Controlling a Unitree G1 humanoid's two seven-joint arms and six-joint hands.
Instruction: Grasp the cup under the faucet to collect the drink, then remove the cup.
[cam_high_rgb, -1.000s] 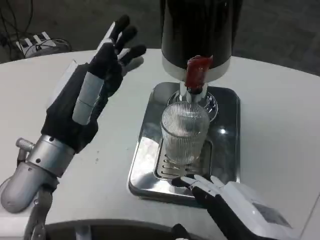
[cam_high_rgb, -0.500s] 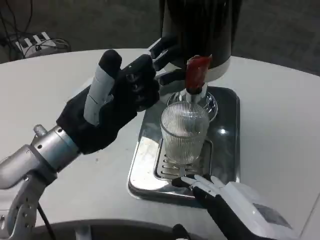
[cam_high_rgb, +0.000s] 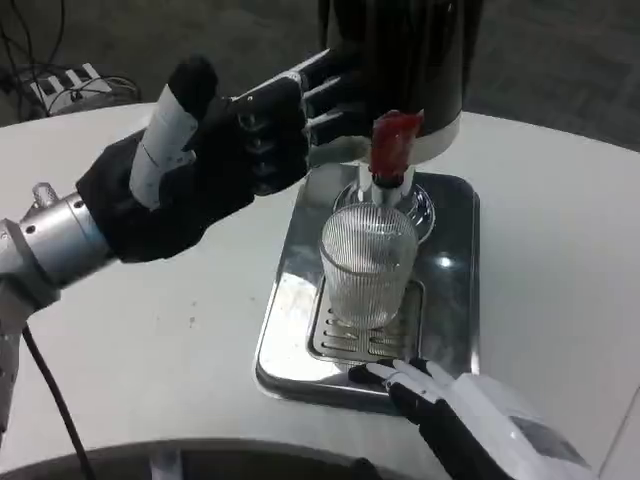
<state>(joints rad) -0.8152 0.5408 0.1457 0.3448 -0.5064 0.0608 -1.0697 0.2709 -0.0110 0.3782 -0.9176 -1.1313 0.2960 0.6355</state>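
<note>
A clear ribbed glass cup stands upright on the grate of a steel drip tray, right under the red faucet lever of a black drink dispenser. My left hand hovers raised to the left of the faucet, thumb up and fingers stretched toward the dispenser body, holding nothing. My right hand lies low at the tray's front edge, fingertips just short of the cup, holding nothing.
The round white table spreads to the left and right of the tray. Beyond the table's far left edge a power strip and cables lie on the dark floor.
My left hand has risen and moved right toward the dispenser, its fingers now beside the faucet. My right hand has slid slightly lower in the picture. The cup has stayed put.
</note>
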